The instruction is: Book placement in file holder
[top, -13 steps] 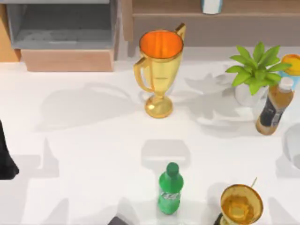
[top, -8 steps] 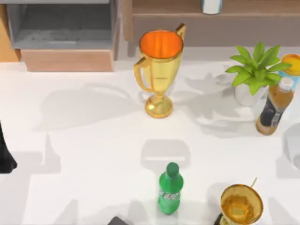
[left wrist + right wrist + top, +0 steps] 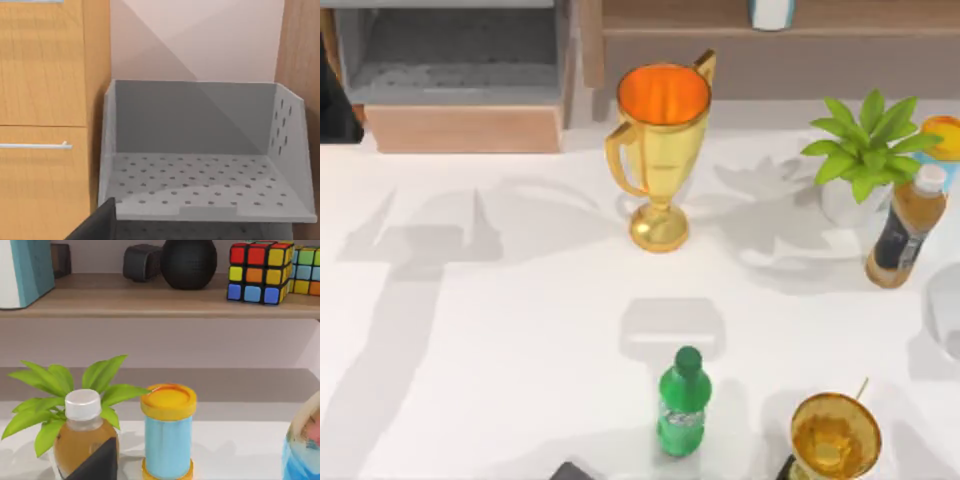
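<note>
Since the earlier frame my left arm [image 3: 335, 95] has swung from the table's left edge up to its far left corner, and its shadow now lies long across the white table [image 3: 520, 330]. Its camera faces the file holder [image 3: 200, 165], a grey perforated tray between wooden panels, directly ahead of the fingers; one dark fingertip [image 3: 97, 225] pokes into the left wrist view, and I cannot tell whether the fingers are apart or together. From above, the file holder [image 3: 450, 55] sits at the far left, beside the gold trophy [image 3: 662, 150]. On the right wrist view, one dark fingertip [image 3: 97, 462] shows before an amber bottle [image 3: 82, 435], a plant [image 3: 60, 395] and a yellow-lidded blue canister [image 3: 168, 432]; grip unclear. A teal-and-white book [image 3: 25, 270] stands on the shelf [image 3: 150, 302] beyond.
</note>
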